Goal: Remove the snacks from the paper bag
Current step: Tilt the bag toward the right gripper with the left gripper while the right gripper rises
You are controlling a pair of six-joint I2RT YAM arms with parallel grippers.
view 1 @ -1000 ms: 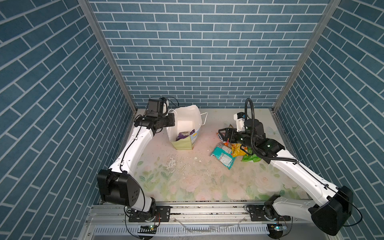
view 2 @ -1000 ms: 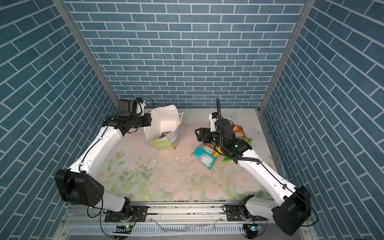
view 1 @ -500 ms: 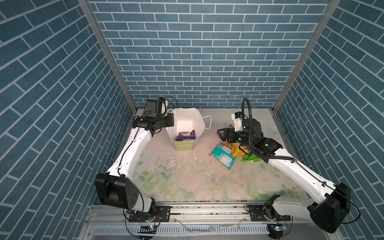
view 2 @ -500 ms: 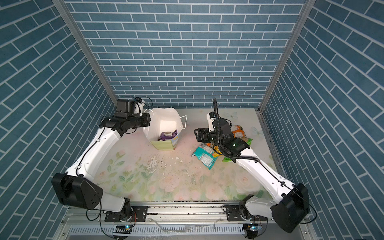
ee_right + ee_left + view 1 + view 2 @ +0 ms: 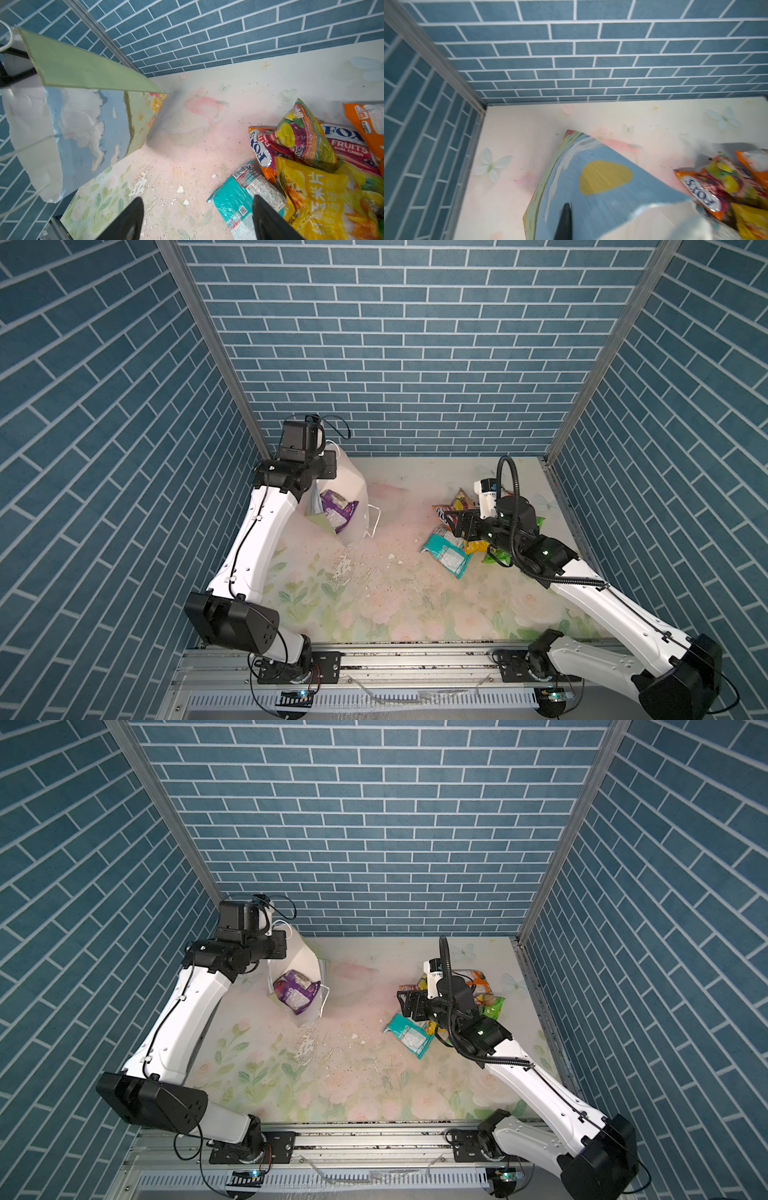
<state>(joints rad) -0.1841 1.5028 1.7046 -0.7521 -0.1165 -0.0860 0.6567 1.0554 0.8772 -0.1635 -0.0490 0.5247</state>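
The paper bag [image 5: 353,483] [image 5: 305,959] hangs tilted at the back left, its white mouth turned toward the front and its base hanging low, below the held rim. A purple snack packet [image 5: 338,508] [image 5: 296,991] lies inside it. My left gripper [image 5: 326,462] is shut on the bag's upper wall; one black finger [image 5: 564,222] presses its blue outside [image 5: 602,197]. Several snacks lie piled at the right: teal [image 5: 446,549] [image 5: 239,199], yellow [image 5: 318,197], fruit-print FOX'S [image 5: 299,133], orange [image 5: 365,124]. My right gripper [image 5: 457,526] [image 5: 197,207] hovers open beside the teal packet, holding nothing.
The floral table cover [image 5: 374,597] has flaked white patches [image 5: 143,182] between bag and pile. Blue brick walls close the back and both sides. A green packet [image 5: 498,558] lies under my right arm. The bag's cord handle [image 5: 374,522] dangles at its mouth.
My left gripper has tipped the bag from upright to leaning, held rim up and mouth forward, and the purple packet has slid toward the mouth. The right gripper has barely shifted.
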